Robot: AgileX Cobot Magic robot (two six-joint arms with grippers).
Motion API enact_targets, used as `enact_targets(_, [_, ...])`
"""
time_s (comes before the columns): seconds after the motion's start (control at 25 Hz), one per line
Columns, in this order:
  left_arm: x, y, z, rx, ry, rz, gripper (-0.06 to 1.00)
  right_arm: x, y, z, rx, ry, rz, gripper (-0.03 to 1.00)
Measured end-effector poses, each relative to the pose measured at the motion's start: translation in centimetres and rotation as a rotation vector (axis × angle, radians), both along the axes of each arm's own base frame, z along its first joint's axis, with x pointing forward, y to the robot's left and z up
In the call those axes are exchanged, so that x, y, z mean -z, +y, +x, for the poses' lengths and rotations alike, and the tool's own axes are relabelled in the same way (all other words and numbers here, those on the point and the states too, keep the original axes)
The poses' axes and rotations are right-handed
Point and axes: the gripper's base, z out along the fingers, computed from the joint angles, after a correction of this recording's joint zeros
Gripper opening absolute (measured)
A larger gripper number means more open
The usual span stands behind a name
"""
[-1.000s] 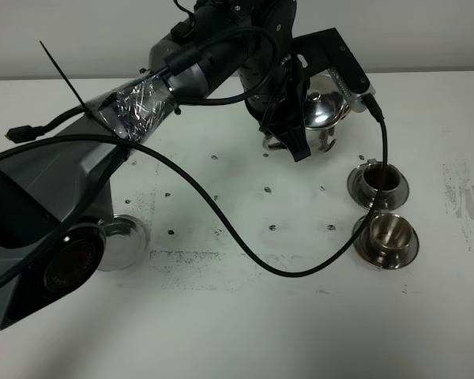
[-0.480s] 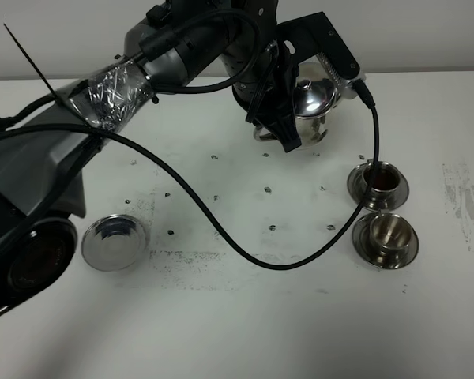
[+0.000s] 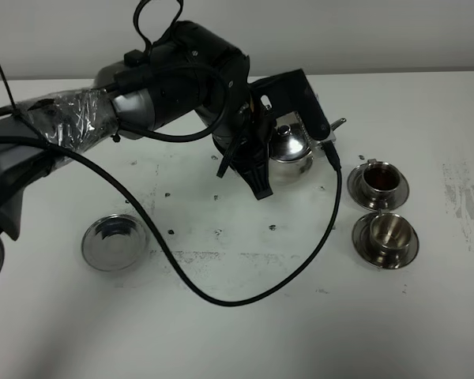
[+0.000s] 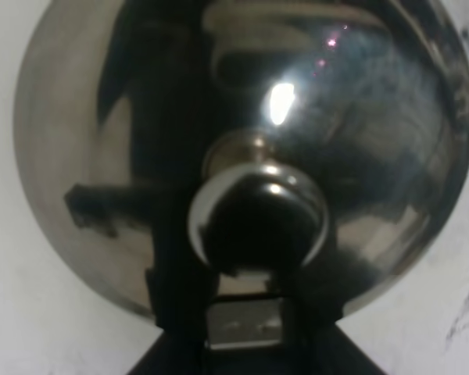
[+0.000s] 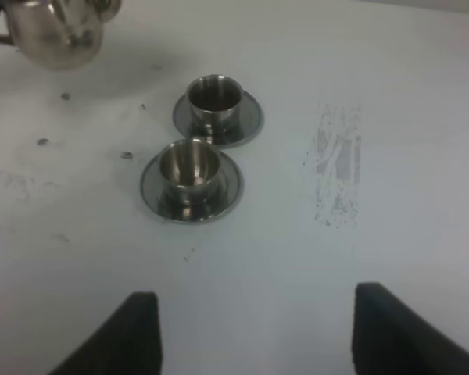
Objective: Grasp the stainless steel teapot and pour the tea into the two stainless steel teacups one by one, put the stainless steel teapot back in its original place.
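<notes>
The stainless steel teapot [image 3: 291, 147] stands upright just left of the two stainless steel teacups, and I cannot tell whether it touches the table. Its domed lid and knob [image 4: 258, 215] fill the left wrist view. My left gripper [image 3: 261, 162] is shut on the pot at its handle side, and its dark fingers [image 4: 180, 344] show below the knob. The far teacup [image 3: 378, 180] holds reddish-brown tea. The near teacup [image 3: 385, 231] looks shiny inside. Each cup sits on its own saucer. My right gripper [image 5: 258, 336] hangs open above the table, short of the cups [image 5: 190, 166], out of the high view.
A lone steel saucer [image 3: 113, 241] lies at the left of the white table [image 3: 245, 332]. A black cable [image 3: 221, 298] loops from the left arm across the table's middle toward the cups. Scuff marks [image 3: 462, 201] mark the right side.
The left arm has carried the teapot leftward and toward the front, away from the far cup, bringing it from tilted to upright. The arm's elbow has swung clear of the lone saucer.
</notes>
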Motion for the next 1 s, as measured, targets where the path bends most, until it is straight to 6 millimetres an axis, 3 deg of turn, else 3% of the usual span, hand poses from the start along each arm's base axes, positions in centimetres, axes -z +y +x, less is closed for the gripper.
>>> enact_targets(0.72, [0.2,0.1,-0.3,0.562,-0.091,0.2,0.19,0.0,0.0,0.0,0.0,0.0,0.0,0.51])
enact_targets(1.0, [0.2,-1.1,-1.2,0.673,-0.113,0.194,0.19,0.0,0.0,0.0,0.0,0.0,0.0,0.51])
